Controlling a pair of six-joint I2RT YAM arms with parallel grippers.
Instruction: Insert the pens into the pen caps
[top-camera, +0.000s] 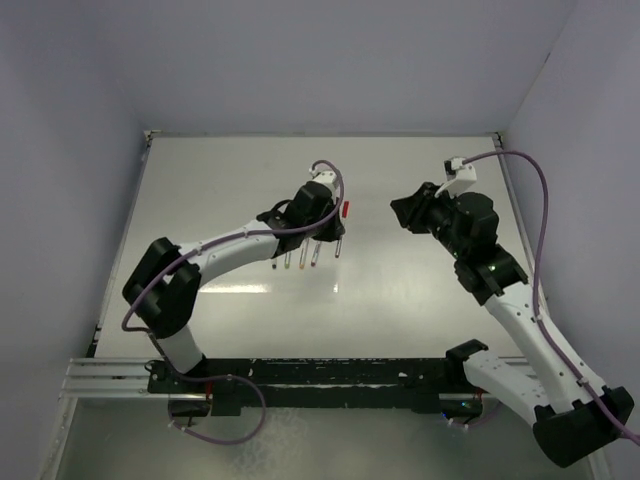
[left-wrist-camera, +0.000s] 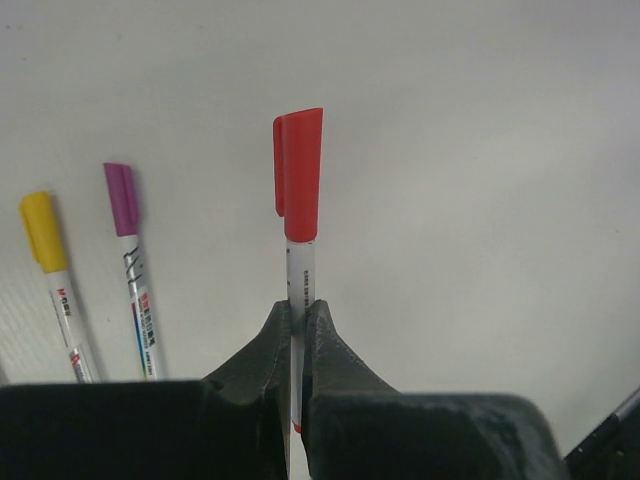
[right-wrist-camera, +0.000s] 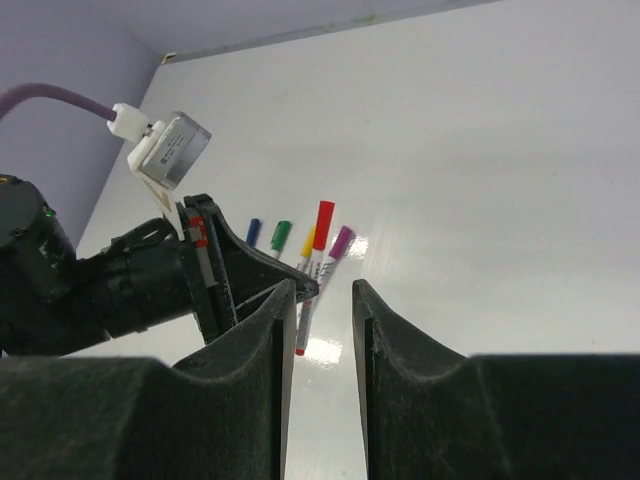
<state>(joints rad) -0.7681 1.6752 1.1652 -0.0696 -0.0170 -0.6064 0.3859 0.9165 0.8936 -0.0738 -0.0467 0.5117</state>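
Note:
My left gripper (left-wrist-camera: 298, 312) is shut on the white barrel of a pen (left-wrist-camera: 300, 268) that wears the red cap (left-wrist-camera: 298, 172) and holds it above the table. In the top view the left gripper (top-camera: 332, 218) is at mid-table, with the red cap (top-camera: 346, 209) sticking out to its right. Four capped pens lie side by side beneath it: blue (right-wrist-camera: 254, 232), green (right-wrist-camera: 281, 236), yellow (right-wrist-camera: 306, 241) and purple (right-wrist-camera: 342, 241). My right gripper (right-wrist-camera: 322, 300) is open and empty, facing the left gripper from the right (top-camera: 398, 212).
The white table (top-camera: 400, 300) has a raised rim at the back (top-camera: 320, 134) and purple-grey walls round it. The left arm reaches over the middle, the right arm over the right side. The lying pens' coloured rear ends (top-camera: 295, 264) show just in front of the left gripper.

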